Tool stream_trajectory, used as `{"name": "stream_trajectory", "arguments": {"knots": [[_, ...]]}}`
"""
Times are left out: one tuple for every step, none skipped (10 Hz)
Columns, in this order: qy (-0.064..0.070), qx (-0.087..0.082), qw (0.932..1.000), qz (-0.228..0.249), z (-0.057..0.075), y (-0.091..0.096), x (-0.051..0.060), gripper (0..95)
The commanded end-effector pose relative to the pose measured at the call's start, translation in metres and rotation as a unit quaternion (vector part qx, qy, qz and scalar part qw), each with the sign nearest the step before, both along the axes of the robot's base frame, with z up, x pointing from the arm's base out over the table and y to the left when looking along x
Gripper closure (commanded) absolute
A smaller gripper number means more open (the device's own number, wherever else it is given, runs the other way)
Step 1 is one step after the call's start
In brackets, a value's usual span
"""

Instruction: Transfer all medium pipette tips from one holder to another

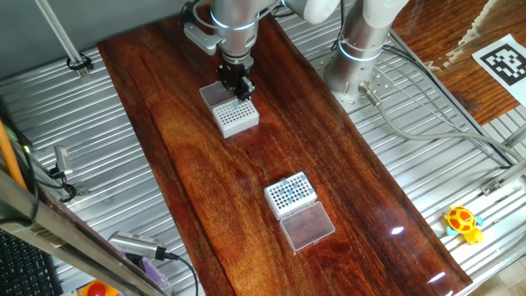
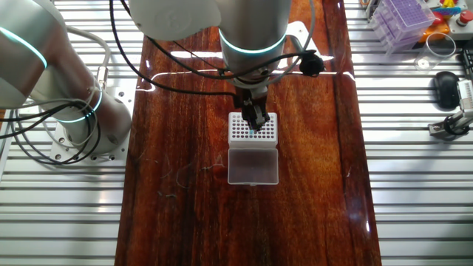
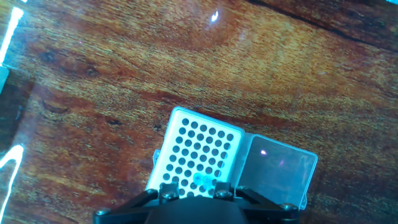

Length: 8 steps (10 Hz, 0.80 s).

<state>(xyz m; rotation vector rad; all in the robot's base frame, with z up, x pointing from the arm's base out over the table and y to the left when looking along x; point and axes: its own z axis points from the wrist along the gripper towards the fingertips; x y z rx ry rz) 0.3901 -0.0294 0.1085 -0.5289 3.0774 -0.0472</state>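
Seemingly the gripper (image 1: pixel 238 92) holds one teal medium pipette tip (image 1: pixel 237 104) between nearly closed jaws, hanging just under them over the white rack (image 1: pixel 237 117). Ahead, well apart, sits the other rack (image 1: pixel 290 193). Slight tilt could miss its hole and jam.

Tool (image 3: pixel 193 194) fingertips show at hand view edge; grip unclear.

Glossy dark wood tabletop (image 1: pixel 329 164); ribbed metal side panels (image 1: pixel 123 164); white plastic rack (image 2: pixel 251 128), clear plastic lid (image 2: pixel 253 165).
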Motion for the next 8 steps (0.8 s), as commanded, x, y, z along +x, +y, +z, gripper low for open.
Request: {"name": "stream_trajectory", "arguments": {"knots": [[0.0, 0.005, 1.0, -0.007, -0.001, 0.005, 0.001, 95.0], [-0.001, 0.006, 0.9999, -0.014, -0.001, 0.017, 0.001, 95.0], [0.0, 0.005, 0.9997, -0.022, 0.0, 0.036, 0.002, 95.0], [0.002, 0.003, 0.9994, -0.034, 0.003, 0.055, 0.005, 95.0], [0.002, 0.005, 0.9989, -0.046, 0.004, 0.068, 0.007, 95.0], [0.003, 0.002, 0.9988, -0.049, 0.006, 0.075, 0.007, 95.0], [0.001, 0.0, 0.9996, -0.027, 0.006, 0.075, 0.007, 95.0], [0.01, 0.005, 0.9999, -0.002, 0.006, 0.075, 0.007, 95.0]]}}
